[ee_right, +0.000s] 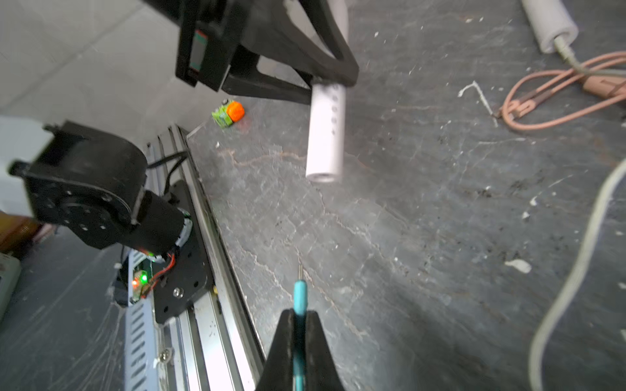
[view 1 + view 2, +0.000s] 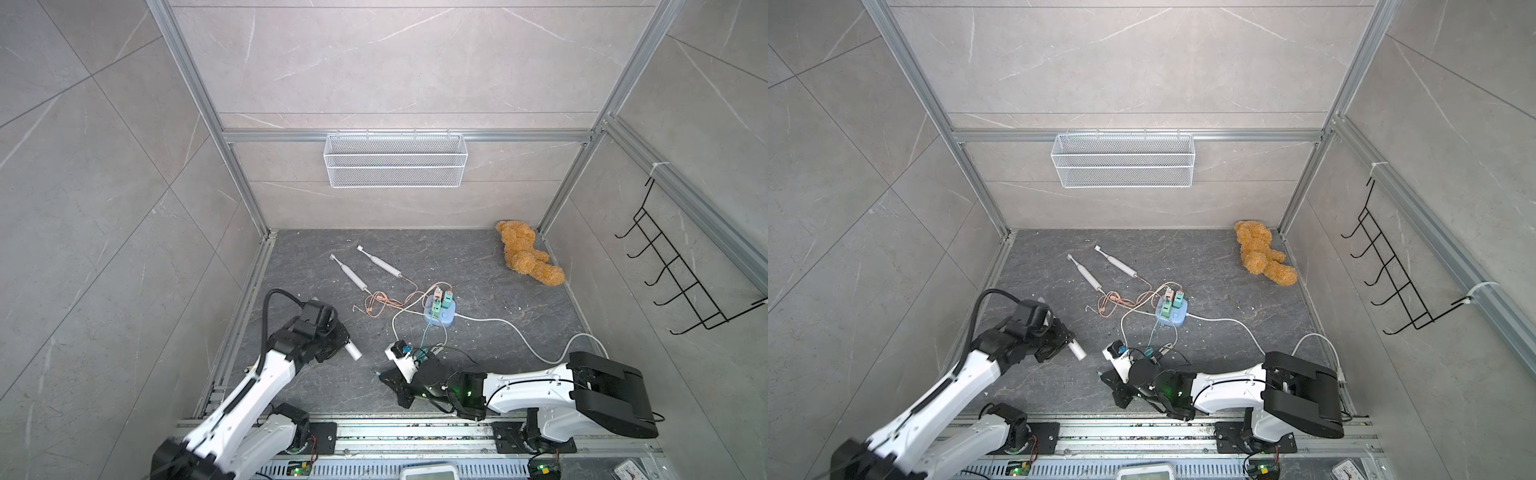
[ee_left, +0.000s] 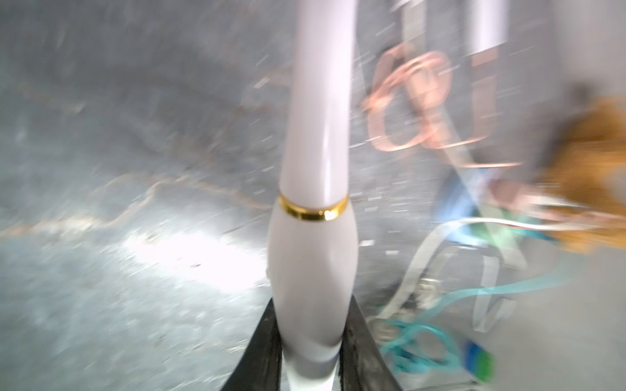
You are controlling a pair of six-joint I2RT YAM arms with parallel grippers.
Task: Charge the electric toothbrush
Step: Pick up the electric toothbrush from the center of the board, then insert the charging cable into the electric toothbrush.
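Observation:
My left gripper (image 2: 338,345) is shut on a white electric toothbrush (image 3: 315,237) with a gold ring. The toothbrush is lifted off the dark floor, and its round base end (image 2: 354,351) sticks out toward the right arm. In the right wrist view that base (image 1: 326,135) shows a round socket at its end. My right gripper (image 1: 300,313) is shut on the teal charging plug (image 1: 299,296), whose thin metal tip points toward the toothbrush base across a gap. The teal cable (image 2: 426,332) runs back to the blue power strip (image 2: 440,311).
Two more toothbrushes (image 2: 351,272) (image 2: 380,261) lie on the floor, joined to pink cables (image 2: 382,301). A white power cord (image 2: 511,332) crosses the floor on the right. A brown teddy bear (image 2: 525,257) lies in the back right corner. A wire basket (image 2: 395,160) hangs on the back wall.

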